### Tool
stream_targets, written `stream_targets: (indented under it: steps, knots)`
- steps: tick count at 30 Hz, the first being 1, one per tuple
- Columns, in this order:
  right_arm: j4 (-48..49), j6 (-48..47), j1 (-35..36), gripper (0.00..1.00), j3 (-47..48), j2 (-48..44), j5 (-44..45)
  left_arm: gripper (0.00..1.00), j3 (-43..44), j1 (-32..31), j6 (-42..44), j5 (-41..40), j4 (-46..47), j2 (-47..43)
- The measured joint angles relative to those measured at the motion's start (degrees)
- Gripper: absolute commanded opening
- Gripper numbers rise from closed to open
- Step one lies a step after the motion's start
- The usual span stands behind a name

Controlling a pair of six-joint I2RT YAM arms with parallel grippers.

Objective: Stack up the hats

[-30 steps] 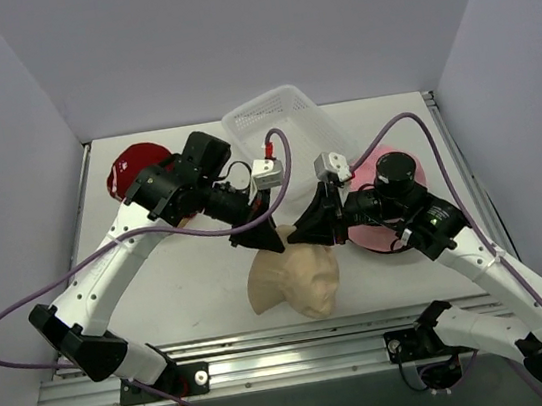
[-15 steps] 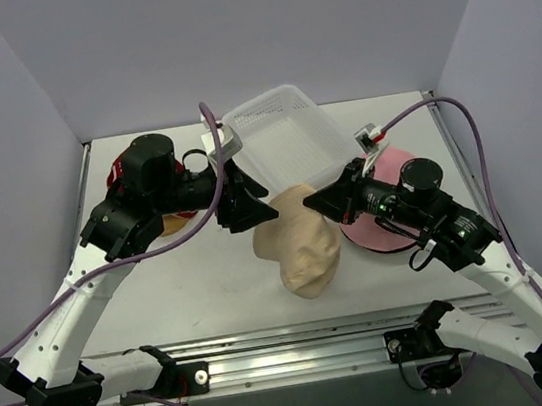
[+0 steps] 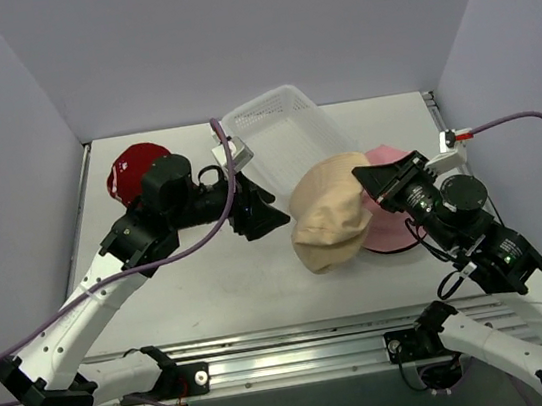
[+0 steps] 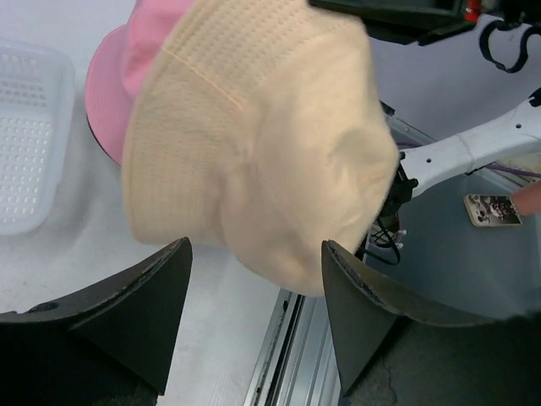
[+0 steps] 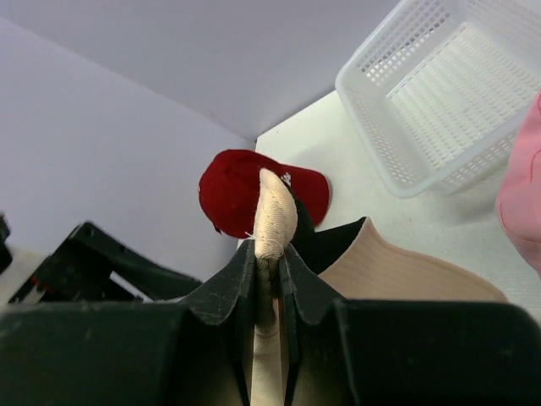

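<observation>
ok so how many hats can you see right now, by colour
red cap: 1
tan bucket hat: 1
pink hat: 1 in view; cannot tell if another lies under it
total: 3 hats

No readable text in any of my views. White marks (image 5: 286,178) on front of red cap (image 5: 228,190): too small, can't tell letters from logo. Small patterned card (image 4: 493,210) at right edge of my left wrist view: blurred, unreadable.
</observation>
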Motion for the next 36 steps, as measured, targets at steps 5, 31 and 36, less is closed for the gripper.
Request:
stream_targets:
  steps: [5, 31, 36]
  knots:
    - [0.0, 5.4, 0.0, 0.0, 0.0, 2.0, 4.4, 0.73, 0.0, -7.6, 2.1, -6.8, 0.2, -1.5]
    - [4.3, 17.1, 0.0, 0.0, -0.9, 9.4, 9.7, 0.71, 3.7, -25.5, 9.6, -42.4, -0.6, 9.3]
    - [4.7, 17.8, 0.0, 0.0, -1.8, 9.3, 9.7, 0.32, 5.2, -26.5, 9.2, -45.8, -0.3, 12.3]
